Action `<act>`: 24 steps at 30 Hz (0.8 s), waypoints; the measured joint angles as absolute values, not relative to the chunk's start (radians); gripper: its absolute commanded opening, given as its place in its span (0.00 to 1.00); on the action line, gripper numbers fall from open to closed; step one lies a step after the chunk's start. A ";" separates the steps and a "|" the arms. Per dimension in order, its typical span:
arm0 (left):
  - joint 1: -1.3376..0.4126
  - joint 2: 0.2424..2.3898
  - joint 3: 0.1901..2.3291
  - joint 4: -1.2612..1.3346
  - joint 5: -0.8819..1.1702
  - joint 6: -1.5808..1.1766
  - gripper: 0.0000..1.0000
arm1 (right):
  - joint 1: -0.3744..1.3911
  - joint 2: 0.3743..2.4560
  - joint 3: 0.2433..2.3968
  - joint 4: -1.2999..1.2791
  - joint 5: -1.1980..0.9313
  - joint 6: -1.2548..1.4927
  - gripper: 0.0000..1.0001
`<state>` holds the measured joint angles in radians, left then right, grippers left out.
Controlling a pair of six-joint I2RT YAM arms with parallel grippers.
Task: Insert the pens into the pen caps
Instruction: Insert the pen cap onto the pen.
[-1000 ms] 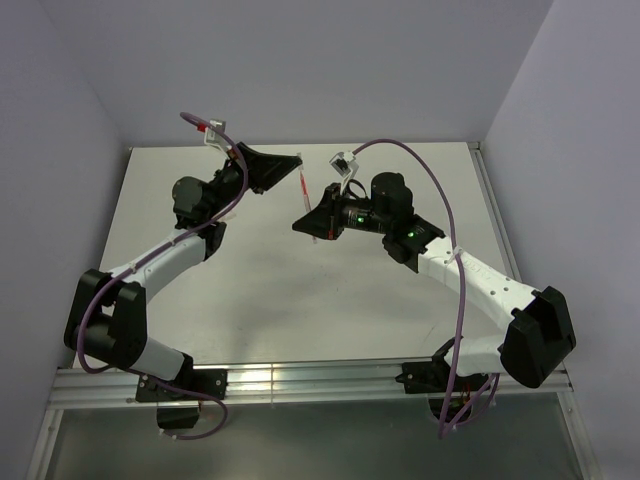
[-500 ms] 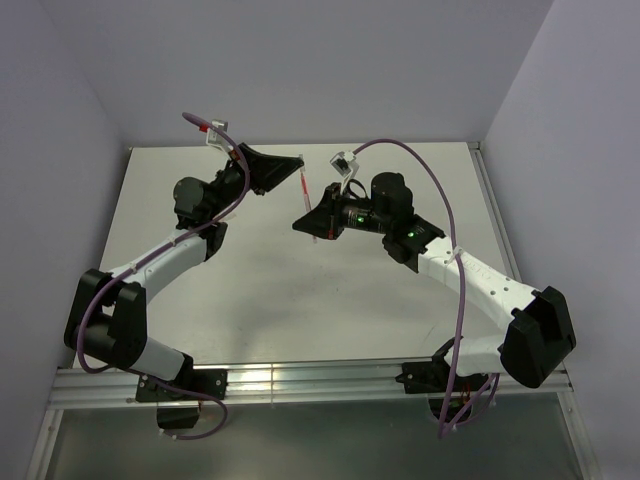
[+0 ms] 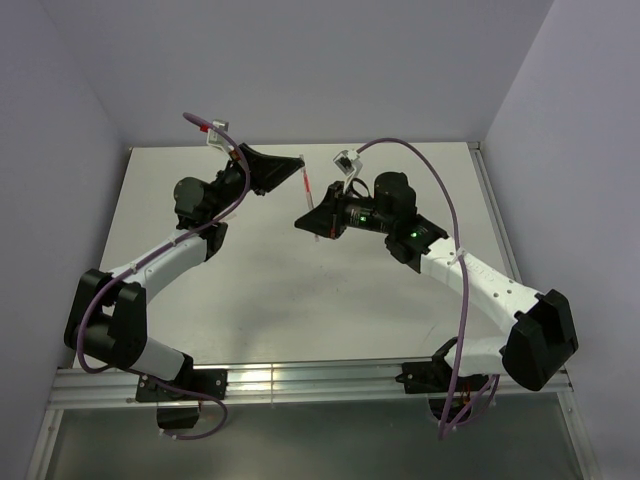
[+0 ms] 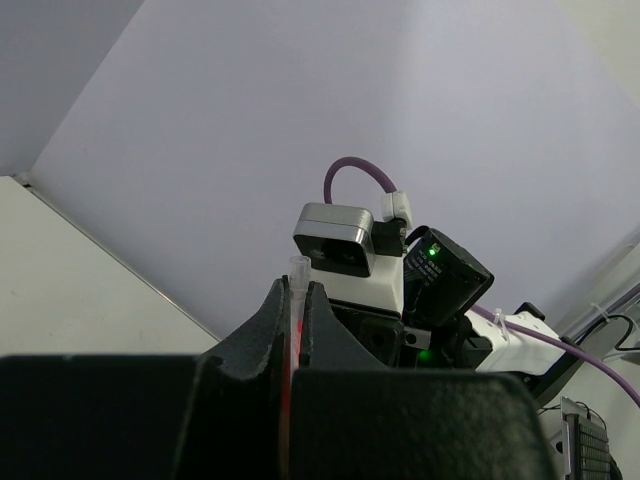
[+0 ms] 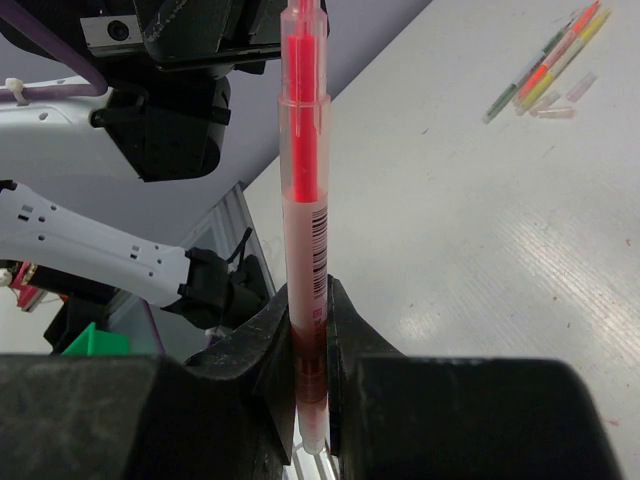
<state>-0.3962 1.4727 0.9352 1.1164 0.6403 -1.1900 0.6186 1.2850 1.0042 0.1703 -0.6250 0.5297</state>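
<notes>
Low on the barrel of the red pen (image 5: pixel 303 250), clamped from both sides by the right end effector (image 5: pixel 305 335), closed down to a slit no wider than the barrel, with the tail poking out below the grip. Gripped that low, by the look of it, to leave the long front of the red pen free and rigidly aimed. At the far tip of the red pen, met by the left end effector (image 4: pixel 295 300), pinched fully shut on a thin clear tube with red showing inside, taken here for the matching pen cap (image 4: pixel 297 268). Held opposite and roughly in line with the red pen, clear of the tabletop (image 5: pixel 480 260), presumably for sliding point into mouth without dragging on the surface. Cannot tell whether already seated or only touching. Counted: one red pen in hand, one pen cap in hand, two end effectors. Far beyond the red pen, up in the corner of the right wrist view, a loose bunch of pens (image 5: pixel 545 60) lying side by side on the tabletop, about four, in green, orange, yellow and pink, too small to count with certainty. Just beside them, two pale short pieces (image 5: pixel 565 98), probably spare caps.
</notes>
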 measured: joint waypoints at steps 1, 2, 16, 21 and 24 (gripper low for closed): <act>-0.396 1.473 0.935 1.116 0.641 -1.190 0.00 | 0.618 1.285 1.004 0.170 -0.625 0.530 0.00; -0.396 1.473 0.935 1.116 0.642 -1.190 0.00 | 0.618 1.285 1.004 0.170 -0.625 0.530 0.00; -0.435 1.489 0.935 1.126 0.639 -1.189 0.00 | 0.601 1.267 1.004 0.155 -0.613 0.527 0.00; -0.454 1.464 0.921 1.114 0.606 -1.181 0.00 | 0.595 1.251 1.004 0.156 -0.614 0.526 0.00; -0.464 1.424 0.902 1.092 0.583 -1.159 0.00 | 0.596 1.244 1.004 0.160 -0.633 0.526 0.00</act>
